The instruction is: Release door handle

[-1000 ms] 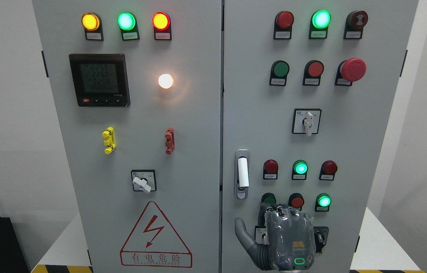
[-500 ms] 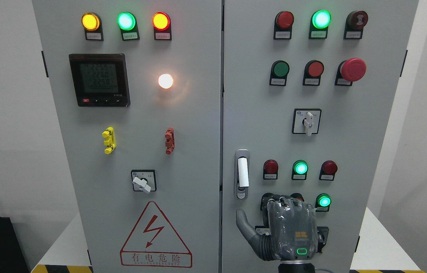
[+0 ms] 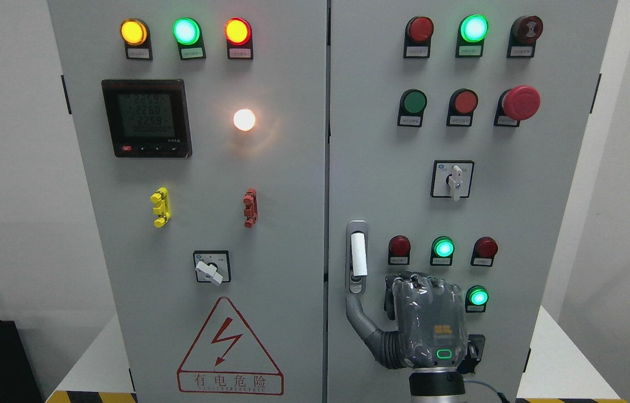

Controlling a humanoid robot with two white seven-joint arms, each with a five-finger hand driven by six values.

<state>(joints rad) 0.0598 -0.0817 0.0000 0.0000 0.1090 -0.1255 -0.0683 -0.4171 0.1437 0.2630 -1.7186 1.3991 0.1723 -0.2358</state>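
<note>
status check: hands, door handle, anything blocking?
Right hand up against the right door, thumb tip just below the door handle, nothing grasped. Left hand not in view. Handle upright in its recess, free. Nothing in the way.

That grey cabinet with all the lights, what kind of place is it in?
Probably an electrical room or a training lab. The grey cabinet carries lit indicator lamps, a digital meter and a high-voltage warning triangle. The robot's right hand is raised beside the door handle.
</note>
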